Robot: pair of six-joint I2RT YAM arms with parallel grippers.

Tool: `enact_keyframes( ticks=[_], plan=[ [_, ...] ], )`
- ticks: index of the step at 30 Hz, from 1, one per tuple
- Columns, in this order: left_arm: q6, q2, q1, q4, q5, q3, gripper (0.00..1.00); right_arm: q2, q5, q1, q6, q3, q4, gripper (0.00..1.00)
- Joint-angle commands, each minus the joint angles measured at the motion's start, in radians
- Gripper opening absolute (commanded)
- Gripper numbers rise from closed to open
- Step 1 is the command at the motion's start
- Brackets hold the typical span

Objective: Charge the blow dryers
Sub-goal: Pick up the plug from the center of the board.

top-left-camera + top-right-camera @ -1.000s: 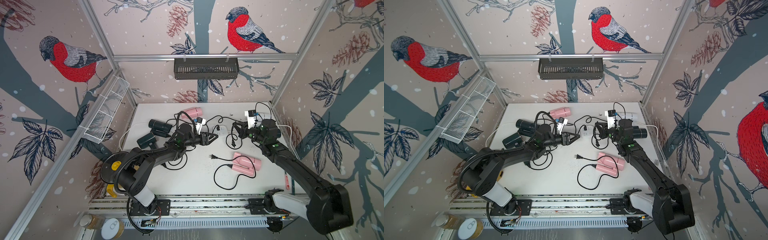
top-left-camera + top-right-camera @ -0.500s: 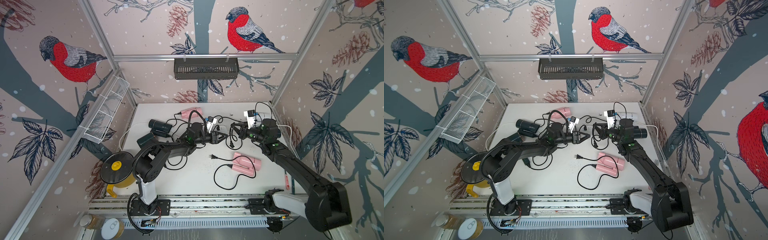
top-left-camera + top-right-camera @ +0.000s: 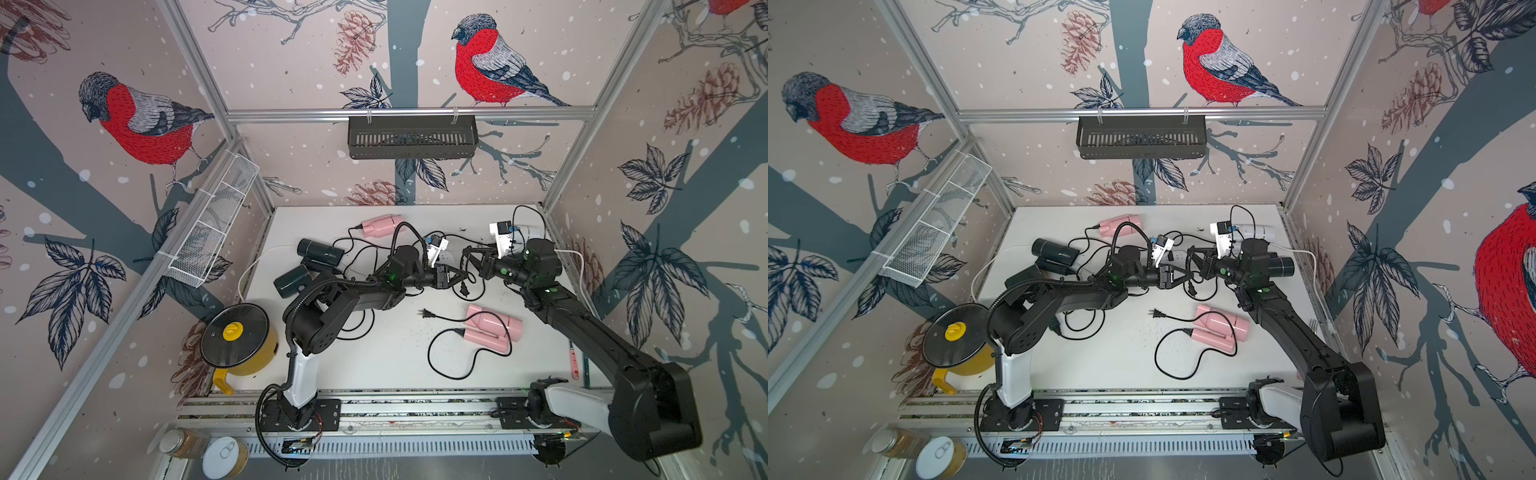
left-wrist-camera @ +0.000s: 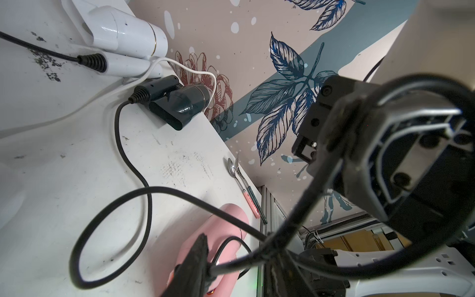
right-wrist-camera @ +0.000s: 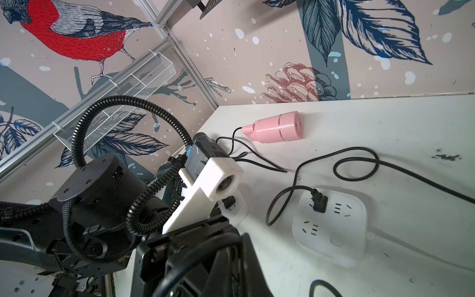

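Two arms [image 3: 361, 297] [image 3: 582, 324] outstretched — claws [image 3: 456, 277] [image 3: 473, 262] facing, close

No writing, brand or number could be read anywhere. A pink handle [image 3: 574, 362], well in front of the right gripper [image 3: 469, 259] beside its arm, bore small red marks, too blurred to read.

pink dryer [image 3: 380, 224] at back, folded pink dryer [image 3: 492, 329] in front, dark dryers [image 3: 320, 252] at left, white dryer [image 3: 1258, 231] back right

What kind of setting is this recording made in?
Likely a staged robot test booth, not a home: aluminium frame holding bird-print wall panels, left arm and right arm bolted to a rail.
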State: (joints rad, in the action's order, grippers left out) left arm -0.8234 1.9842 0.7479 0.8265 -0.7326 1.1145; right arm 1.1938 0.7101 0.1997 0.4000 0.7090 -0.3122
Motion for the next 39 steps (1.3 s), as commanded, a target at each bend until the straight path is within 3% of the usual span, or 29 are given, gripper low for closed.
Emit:
enact_keyframes(
  ticks=[1,4,8,10,13,17,22,28,34,39],
  plan=[
    [0.049,0.004,0.005,-0.035,0.016,0.034,0.36,0.003,0.021,-0.001,0.010,-0.004,-0.026,0.09],
    [0.084,-0.005,0.009,-0.104,0.036,0.060,0.18,0.003,0.009,-0.002,0.003,-0.007,-0.012,0.10],
    [0.145,-0.046,0.011,-0.193,0.081,0.055,0.07,0.004,-0.078,-0.006,-0.016,0.014,0.063,0.14],
    [0.184,-0.073,0.011,-0.248,0.103,0.057,0.05,0.003,-0.140,-0.017,-0.019,0.014,0.099,0.18],
    [0.243,-0.105,0.008,-0.360,0.142,0.079,0.03,0.000,-0.205,-0.041,0.000,0.010,0.130,0.31],
    [0.329,-0.132,0.002,-0.589,0.256,0.141,0.00,-0.023,-0.265,-0.044,-0.019,0.034,0.217,0.38],
    [0.434,-0.185,0.001,-0.738,0.402,0.157,0.00,-0.067,-0.247,-0.012,-0.069,0.044,0.294,0.34],
    [0.450,-0.229,-0.010,-0.675,0.384,0.130,0.00,-0.080,-0.220,0.078,-0.095,0.027,0.331,0.27],
    [0.478,-0.212,-0.012,-0.788,0.433,0.202,0.00,-0.136,-0.385,0.188,-0.105,0.029,0.414,0.19],
    [0.489,-0.210,-0.017,-0.813,0.434,0.220,0.00,-0.223,-0.369,0.229,-0.076,-0.009,0.413,0.20]
  ],
)
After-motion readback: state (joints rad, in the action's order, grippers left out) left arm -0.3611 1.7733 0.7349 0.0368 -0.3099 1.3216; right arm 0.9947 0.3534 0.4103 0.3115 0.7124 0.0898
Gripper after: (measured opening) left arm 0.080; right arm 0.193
